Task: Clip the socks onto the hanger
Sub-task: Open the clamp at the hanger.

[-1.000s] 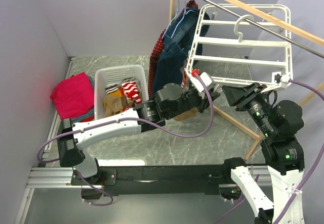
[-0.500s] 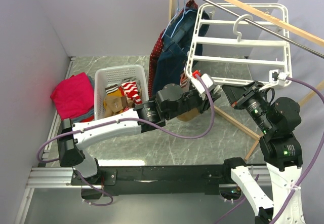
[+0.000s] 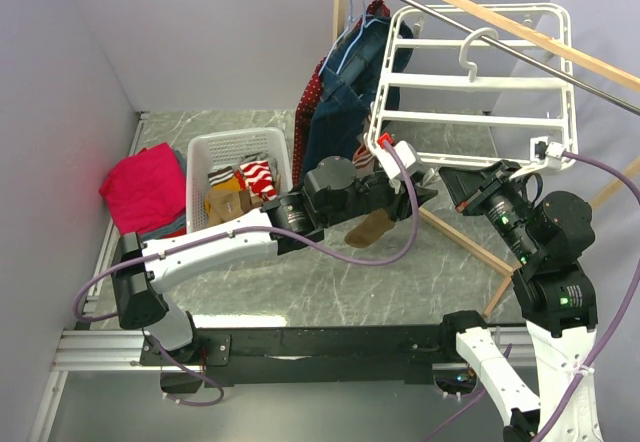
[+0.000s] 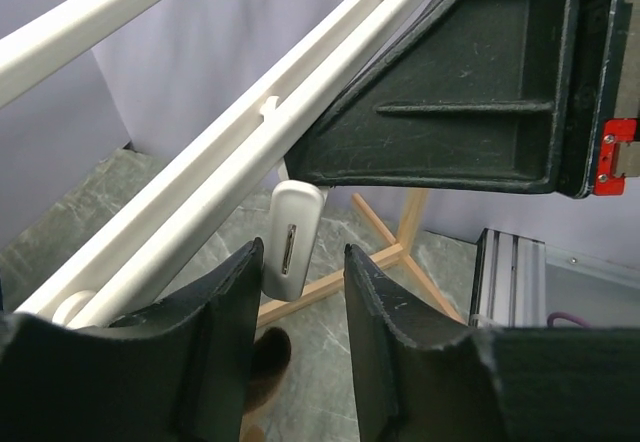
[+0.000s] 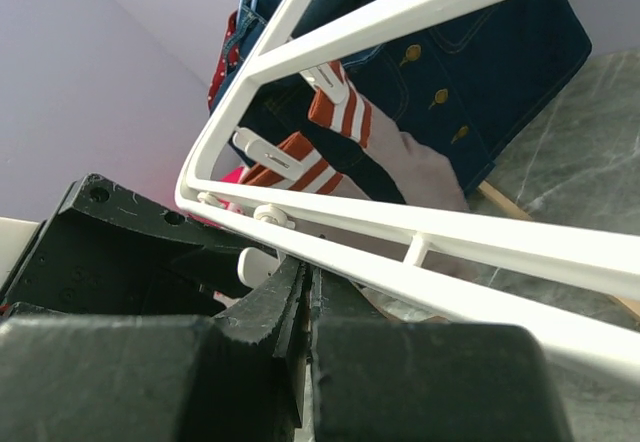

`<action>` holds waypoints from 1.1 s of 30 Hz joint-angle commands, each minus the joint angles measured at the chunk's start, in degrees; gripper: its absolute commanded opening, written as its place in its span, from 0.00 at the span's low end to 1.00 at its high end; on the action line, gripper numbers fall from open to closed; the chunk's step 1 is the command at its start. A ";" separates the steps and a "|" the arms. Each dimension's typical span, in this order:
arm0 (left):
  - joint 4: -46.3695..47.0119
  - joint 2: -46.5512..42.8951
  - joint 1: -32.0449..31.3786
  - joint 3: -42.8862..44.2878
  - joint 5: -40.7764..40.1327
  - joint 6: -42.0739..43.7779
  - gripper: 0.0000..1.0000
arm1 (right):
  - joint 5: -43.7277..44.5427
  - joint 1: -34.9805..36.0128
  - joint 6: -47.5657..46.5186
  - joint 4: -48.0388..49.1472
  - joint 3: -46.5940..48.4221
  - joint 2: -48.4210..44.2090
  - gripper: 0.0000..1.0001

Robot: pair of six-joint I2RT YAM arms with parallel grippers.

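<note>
The left gripper [image 4: 300,258] jaws have parted around the white clip [image 4: 292,240] under the hanger [image 3: 470,118] — the right gripper [image 5: 308,307] jaws have shut, seemingly empty — and the brown sock [image 3: 372,229] now shows mid-frame below (clipped or fallen to the counter [image 3: 300,282], unclear), so the clipping needs checking.

Black-and-white arms [image 3: 210,247] trail purple cables [image 3: 417,207].
</note>
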 commanded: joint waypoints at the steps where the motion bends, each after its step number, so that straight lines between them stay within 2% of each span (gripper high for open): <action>1: 3.31 -2.29 0.21 -0.84 1.61 0.94 0.43 | -3.34 0.27 -0.66 0.65 1.26 1.02 0.00; 11: 10.87 -3.70 0.21 -6.38 0.11 8.58 0.41 | -5.45 0.18 -0.40 -1.19 2.75 1.72 0.00; 19: 14.73 -4.58 0.21 -7.96 1.78 11.14 0.31 | -6.16 0.27 -0.75 -1.90 2.23 1.64 0.00; 22: 15.70 -4.67 0.21 -8.40 3.27 11.05 0.31 | -6.42 0.27 -0.92 -1.81 2.14 1.64 0.00; 27: 15.97 -5.02 0.29 -8.93 5.82 10.96 0.40 | -6.33 0.27 -1.28 -1.99 2.14 1.64 0.00; 33: 16.41 -5.11 1.17 -9.02 8.81 9.82 0.35 | -6.60 0.18 -1.45 -1.72 1.79 1.46 0.00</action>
